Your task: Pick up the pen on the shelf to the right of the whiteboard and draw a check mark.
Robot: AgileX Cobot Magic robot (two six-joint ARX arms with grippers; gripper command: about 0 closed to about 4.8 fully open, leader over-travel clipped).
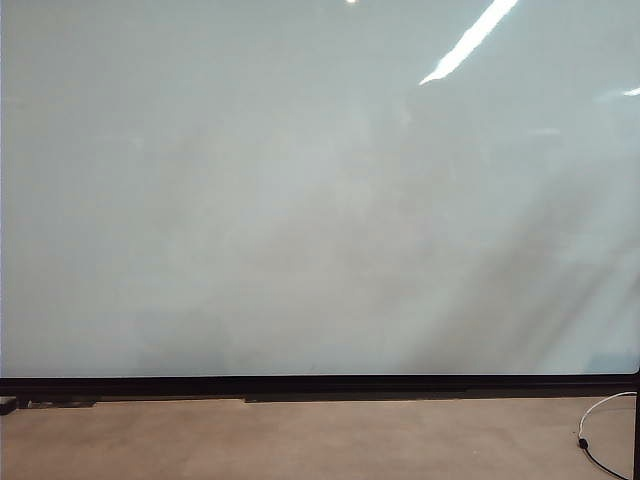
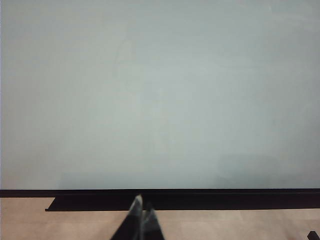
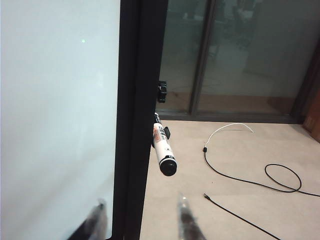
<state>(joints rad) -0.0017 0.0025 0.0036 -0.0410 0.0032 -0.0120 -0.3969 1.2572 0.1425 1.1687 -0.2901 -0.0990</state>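
exterior view: the whiteboard (image 1: pixel 300 200) fills nearly the whole field, a glossy pale panel with a bright streak of reflected light at 1 o'clock. its thin black bottom frame (image 1: pixel 320 383) runs along the lower edge, with tan floor (image 1: pixel 300 440) below it. a white and black cable (image 1: pixel 600 430) lies on the floor at 4 o'clock. no stroke is visible on the board surface, and neither arm appears here.

left wrist view: the left gripper (image 2: pixel 141 215) enters at 6 o'clock, its two dark fingertips (image 2: pixel 136 212) pressed together with no gap between them and nothing held. it sits low, in front of the board's bottom frame, facing the whiteboard (image 2: pixel 160 90), which is bare in this view.

right wrist view: the right gripper (image 3: pixel 142 212) shows at 6 o'clock, blurred, with its fingers (image 3: pixel 187 220) spread apart and empty. one finger lies over the whiteboard (image 3: pixel 60 110) face, the other over the floor, with the board's black side frame (image 3: pixel 137 100) between them. the pen (image 3: pixel 163 150), a slim white marker with dark print on the barrel and a dark end facing the camera, projects from a small black holder (image 3: pixel 166 133) fixed to the side frame, just beyond the spread fingers and apart from them. a second black clip (image 3: pixel 162 92) sits on the frame farther along. cables (image 3: pixel 240 170) trail over the floor at 4 o'clock, and glass doors (image 3: pixel 235 55) stand behind.
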